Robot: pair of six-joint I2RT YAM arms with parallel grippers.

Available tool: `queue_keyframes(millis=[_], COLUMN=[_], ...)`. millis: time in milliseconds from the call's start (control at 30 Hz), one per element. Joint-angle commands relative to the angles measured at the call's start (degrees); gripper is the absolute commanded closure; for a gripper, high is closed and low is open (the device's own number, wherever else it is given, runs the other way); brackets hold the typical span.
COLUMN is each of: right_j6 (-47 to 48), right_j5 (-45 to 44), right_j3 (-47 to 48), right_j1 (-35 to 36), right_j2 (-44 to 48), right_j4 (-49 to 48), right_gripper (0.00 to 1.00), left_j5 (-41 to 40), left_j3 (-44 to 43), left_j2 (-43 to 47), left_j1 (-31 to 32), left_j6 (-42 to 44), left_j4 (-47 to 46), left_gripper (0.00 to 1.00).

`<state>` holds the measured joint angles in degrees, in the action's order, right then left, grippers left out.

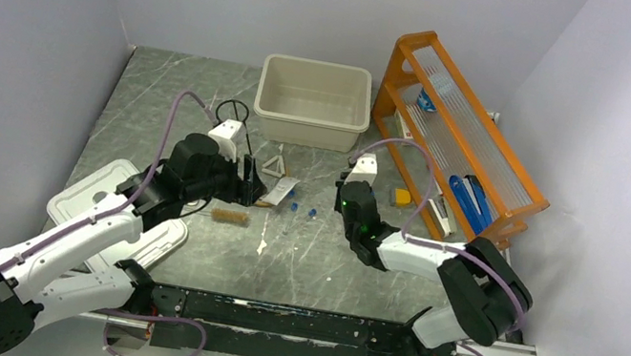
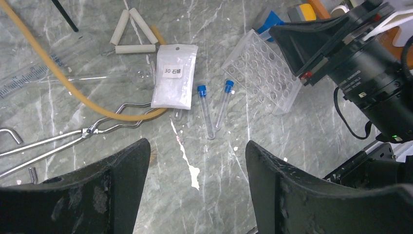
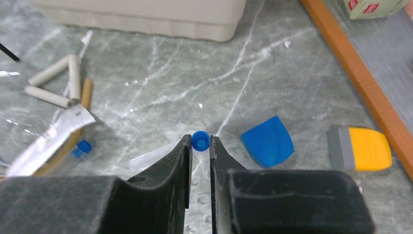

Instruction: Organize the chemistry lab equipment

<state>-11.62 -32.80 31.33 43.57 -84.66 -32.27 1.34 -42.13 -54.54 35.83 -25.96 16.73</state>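
My right gripper (image 3: 199, 142) is shut on a blue-capped tube (image 3: 200, 139), held upright over a clear plastic well tray (image 2: 263, 70). My left gripper (image 2: 197, 144) is open and empty above bare table. Ahead of it lie two blue-capped tubes (image 2: 205, 109), a white packet (image 2: 174, 78), the white triangle (image 2: 130, 35), the tan rubber tube (image 2: 63, 78) and the metal tongs (image 2: 73, 136). In the top view the brown-bristled brush (image 1: 230, 217) lies near the left gripper (image 1: 249, 181), and the black tripod ring (image 1: 233, 112) is behind it.
The beige tub (image 1: 318, 67) stands at the back centre. The orange rack (image 1: 491, 149) is at the right. The white lid (image 1: 86, 198) lies under the left arm. A blue piece (image 3: 267, 141) and a yellow-and-grey item (image 3: 365, 148) lie by the rack.
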Motion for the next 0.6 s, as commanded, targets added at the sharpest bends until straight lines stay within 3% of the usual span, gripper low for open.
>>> queue_keyframes(millis=[0,200,367,567], right_j6=[-0.09,0.94,0.91,-1.88], right_j5=[-0.82,-0.94,0.03,0.70], right_j3=[-0.87,-0.22,-0.77,0.58], right_j1=[0.30,0.36,0.39,0.36], right_j2=[-3.15,-6.03,-5.67,-2.19], right_j4=[-1.45,-3.26,-3.15,1.54], right_gripper=[0.88,0.85,0.76,0.48], left_j5=[-1.26,-3.63,-4.39,-5.26], left_j3=[0.07,0.04,-0.56,-1.12], left_j2=[-0.54,-1.29,-2.58,-3.97], left_j1=[0.20,0.20,0.20,0.20], left_j6=[-0.04,-0.16,0.02,-0.32], left_j4=[0.42,0.45,0.93,1.55], left_gripper=[0.25,0.24,0.24,0.21])
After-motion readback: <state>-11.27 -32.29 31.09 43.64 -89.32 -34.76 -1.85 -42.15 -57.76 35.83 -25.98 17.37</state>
